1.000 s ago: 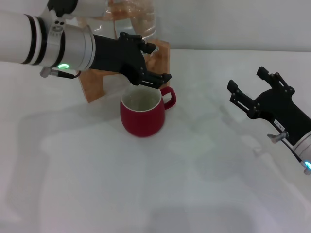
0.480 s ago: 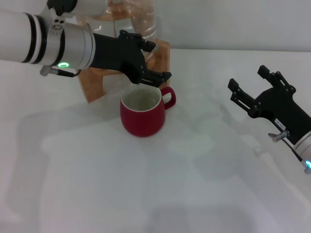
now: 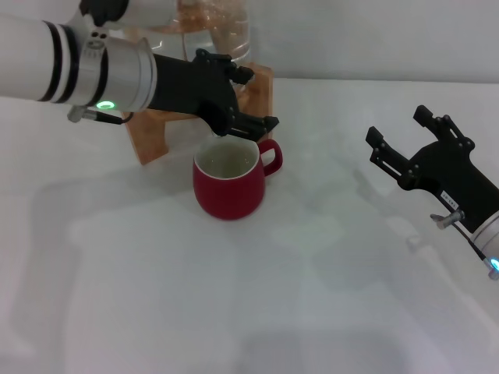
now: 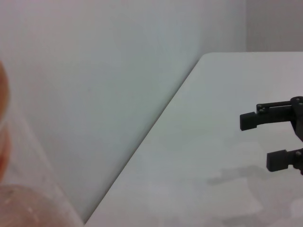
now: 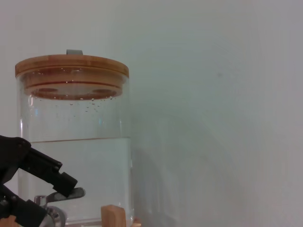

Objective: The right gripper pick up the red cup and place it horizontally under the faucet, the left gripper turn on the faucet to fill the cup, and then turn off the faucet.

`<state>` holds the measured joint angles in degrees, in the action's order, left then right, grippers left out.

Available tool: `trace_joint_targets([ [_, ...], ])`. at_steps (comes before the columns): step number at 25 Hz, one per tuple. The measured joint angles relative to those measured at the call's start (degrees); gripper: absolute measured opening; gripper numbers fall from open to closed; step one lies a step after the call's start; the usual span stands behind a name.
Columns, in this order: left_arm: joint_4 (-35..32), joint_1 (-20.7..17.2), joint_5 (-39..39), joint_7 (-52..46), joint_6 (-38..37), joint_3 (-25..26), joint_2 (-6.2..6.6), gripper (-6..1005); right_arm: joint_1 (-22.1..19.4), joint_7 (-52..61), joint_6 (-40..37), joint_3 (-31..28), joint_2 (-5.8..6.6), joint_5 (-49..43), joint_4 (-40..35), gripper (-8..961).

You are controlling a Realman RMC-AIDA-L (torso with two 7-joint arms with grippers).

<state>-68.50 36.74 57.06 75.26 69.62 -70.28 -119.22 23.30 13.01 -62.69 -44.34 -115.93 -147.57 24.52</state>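
The red cup (image 3: 228, 185) stands upright on the white table, just in front of the wooden stand, its handle pointing right. My left gripper (image 3: 261, 99) hovers over the cup's far rim, fingers spread open. In the right wrist view those black fingers (image 5: 47, 170) straddle the chrome faucet (image 5: 70, 193) lever at the base of the glass jar, with gaps on both sides. The claw hides the faucet in the head view. My right gripper (image 3: 396, 126) sits far off to the right, open and holding nothing, and it also shows in the left wrist view (image 4: 258, 141).
A glass water jar (image 5: 73, 142) with a wooden lid, about half full, rests on a wooden stand (image 3: 152, 132) at the back of the table. A pale wall runs right behind it. The white tabletop (image 3: 312, 296) stretches between the cup and the right gripper.
The left gripper has crept slightly to the right at the faucet. The cup and the right arm have stayed put.
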Motion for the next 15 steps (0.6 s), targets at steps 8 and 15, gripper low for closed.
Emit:
trace_joint_targets([
  [8,-0.08,-0.03,1.0,-0.01,-0.5,-1.52,-0.13,872,-0.01,0.0,-0.06,0.18,0.0,0.0,0.0,859],
  [15,-2.02,-2.79,6.05,1.32,-1.07,-1.8,-0.21,871,-0.15,0.0,-0.15,0.25,0.0,0.0,0.0,859],
])
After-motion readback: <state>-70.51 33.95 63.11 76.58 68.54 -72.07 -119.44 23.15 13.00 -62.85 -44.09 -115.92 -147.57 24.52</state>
